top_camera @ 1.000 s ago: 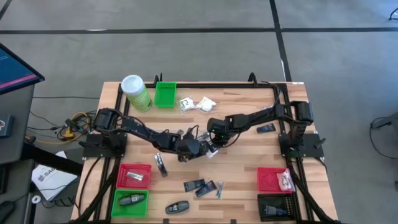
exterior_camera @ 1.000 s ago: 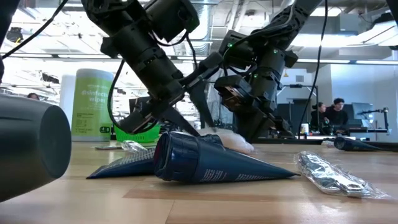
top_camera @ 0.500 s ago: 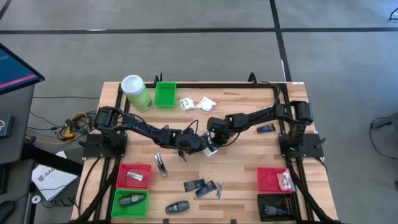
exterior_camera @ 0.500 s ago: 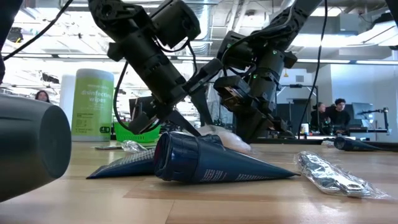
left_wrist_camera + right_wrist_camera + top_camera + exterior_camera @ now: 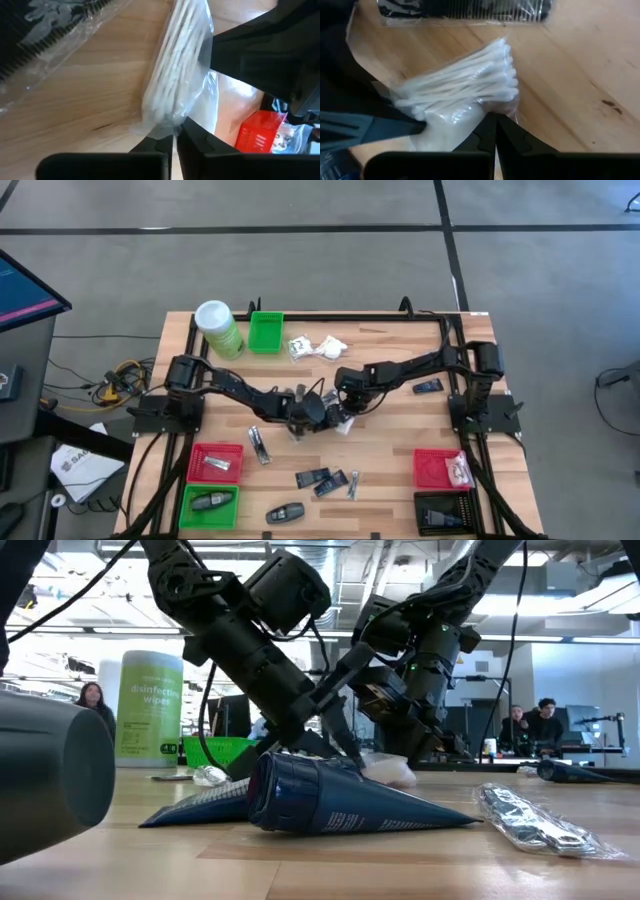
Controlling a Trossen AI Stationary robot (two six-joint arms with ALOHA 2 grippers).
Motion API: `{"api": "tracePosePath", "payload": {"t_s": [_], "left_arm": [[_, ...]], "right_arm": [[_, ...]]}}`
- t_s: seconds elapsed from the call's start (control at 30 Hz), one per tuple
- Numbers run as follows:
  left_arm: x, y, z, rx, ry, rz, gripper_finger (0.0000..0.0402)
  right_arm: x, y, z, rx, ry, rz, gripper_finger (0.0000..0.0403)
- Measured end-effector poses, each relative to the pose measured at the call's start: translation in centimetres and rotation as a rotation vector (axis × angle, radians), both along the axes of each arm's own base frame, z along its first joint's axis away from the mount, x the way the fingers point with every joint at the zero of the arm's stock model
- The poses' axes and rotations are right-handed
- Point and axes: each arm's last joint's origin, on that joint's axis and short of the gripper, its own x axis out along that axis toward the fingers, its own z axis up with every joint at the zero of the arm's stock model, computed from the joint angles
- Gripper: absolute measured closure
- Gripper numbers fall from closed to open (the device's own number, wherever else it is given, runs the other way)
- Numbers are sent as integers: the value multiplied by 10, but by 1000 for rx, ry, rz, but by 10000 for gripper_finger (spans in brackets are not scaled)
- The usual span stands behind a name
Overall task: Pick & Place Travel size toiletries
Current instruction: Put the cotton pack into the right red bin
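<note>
Holding one clear packet of cotton swabs (image 5: 462, 95) between them, both tools meet at mid-table (image 5: 400, 430). The left tool (image 5: 175, 137) is pinched together on the film at one edge of the packet, and the right tool (image 5: 492, 131) is clamped on its film at another edge. To do this well, I judge one tool should let go before any lift, or the thin film may stretch or tear between them; the grip is on loose wrap, not on the swabs, so the carry should be slow.

Just beside the packet lies a bagged black comb (image 5: 465, 10). Nearer the front edge lie dark packets (image 5: 312, 477), a slim silvery packet (image 5: 259, 446) and a black oval piece (image 5: 286, 512). The red bin (image 5: 440, 468) on the right already holds a clear packet. White sachets (image 5: 318, 346), a green bin (image 5: 266, 332) and a wipes canister (image 5: 217, 328) stand at the back, close together.
</note>
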Motion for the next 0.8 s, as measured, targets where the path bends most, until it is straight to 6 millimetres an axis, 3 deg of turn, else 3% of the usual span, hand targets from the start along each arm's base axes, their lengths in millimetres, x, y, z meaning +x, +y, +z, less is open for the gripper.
{"api": "tracePosePath", "payload": {"t_s": [0.23, 0.57, 0.8], "left_arm": [[-2, 0, 19, 32, -36, -29, 400], [-11, -1, 55, 81, -82, -56, 401], [-25, 9, 82, 130, -65, -59, 401]], "right_arm": [[-14, -4, 16, -30, -24, -5, 403], [-38, -24, 89, -220, -271, 119, 403], [-59, -16, 134, -437, -454, 371, 403]]}}
